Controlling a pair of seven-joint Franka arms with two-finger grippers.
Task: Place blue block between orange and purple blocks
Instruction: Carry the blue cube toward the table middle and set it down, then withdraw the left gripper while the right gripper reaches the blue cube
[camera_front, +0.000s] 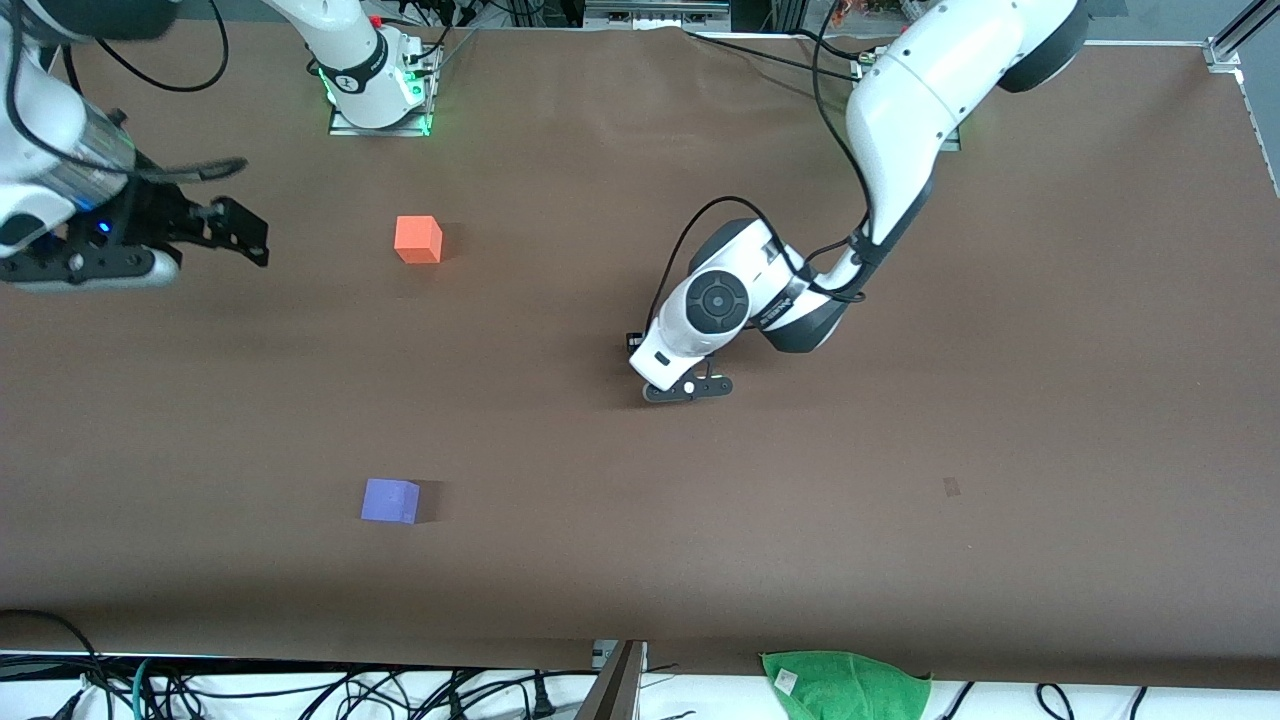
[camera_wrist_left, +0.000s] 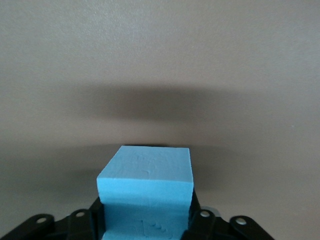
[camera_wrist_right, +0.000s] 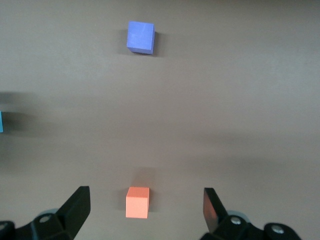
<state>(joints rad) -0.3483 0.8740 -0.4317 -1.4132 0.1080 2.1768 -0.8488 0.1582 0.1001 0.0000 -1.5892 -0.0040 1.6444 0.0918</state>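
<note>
The blue block (camera_wrist_left: 145, 172) sits between the fingers of my left gripper (camera_wrist_left: 145, 217), which is shut on it low over the middle of the table. In the front view the left gripper (camera_front: 685, 388) hides the block. The orange block (camera_front: 418, 240) lies toward the right arm's end of the table. The purple block (camera_front: 390, 500) lies nearer to the front camera than the orange one, with bare table between them. My right gripper (camera_front: 245, 232) is open and empty, held in the air at the right arm's end. Its wrist view shows the orange block (camera_wrist_right: 137, 202) and the purple block (camera_wrist_right: 140, 37).
A green cloth (camera_front: 845, 685) lies off the table's front edge, among cables. The right arm's base (camera_front: 378, 95) stands at the table's back edge.
</note>
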